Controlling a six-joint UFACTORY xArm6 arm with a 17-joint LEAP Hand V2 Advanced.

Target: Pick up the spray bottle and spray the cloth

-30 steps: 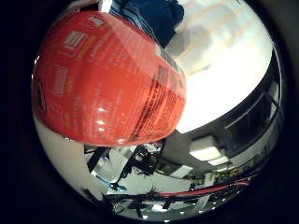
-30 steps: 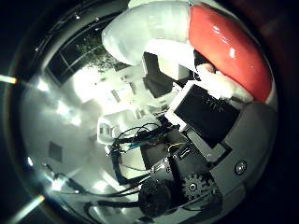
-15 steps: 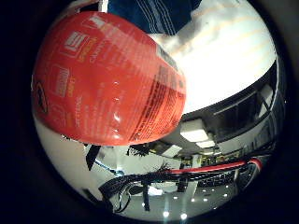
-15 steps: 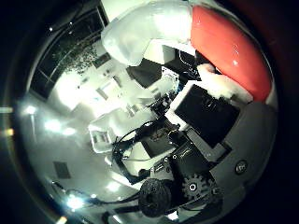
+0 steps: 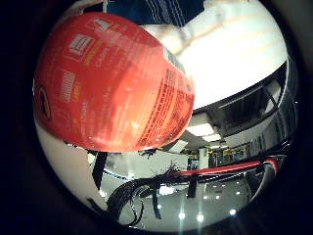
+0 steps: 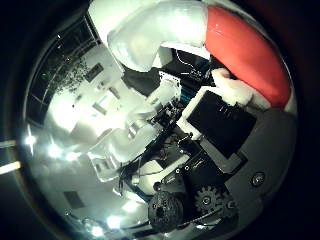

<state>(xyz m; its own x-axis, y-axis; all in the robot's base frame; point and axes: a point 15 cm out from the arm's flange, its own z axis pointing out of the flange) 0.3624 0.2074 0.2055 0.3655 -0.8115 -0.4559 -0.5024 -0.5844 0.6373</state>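
Observation:
The red spray bottle (image 5: 107,83) fills much of the little finger side view, close against the palm. In the thumb side view its white spray head (image 6: 150,30) joins the red body. My hand (image 6: 220,130) is shut on the bottle, with black and white finger parts curled against its neck. A dark blue striped cloth (image 5: 151,11) lies on the white table (image 5: 234,54) just beyond the bottle, partly hidden by it.
Behind the bottle, ceiling light panels (image 5: 200,129) and a red bar (image 5: 220,169) of the room show. White arm parts (image 6: 125,125) and bright lamps (image 6: 65,110) fill the rest of the thumb side view.
The room behind has shifted in both views, so the hand has turned with the bottle. The bottle stays fixed against the palm, and less of the cloth shows.

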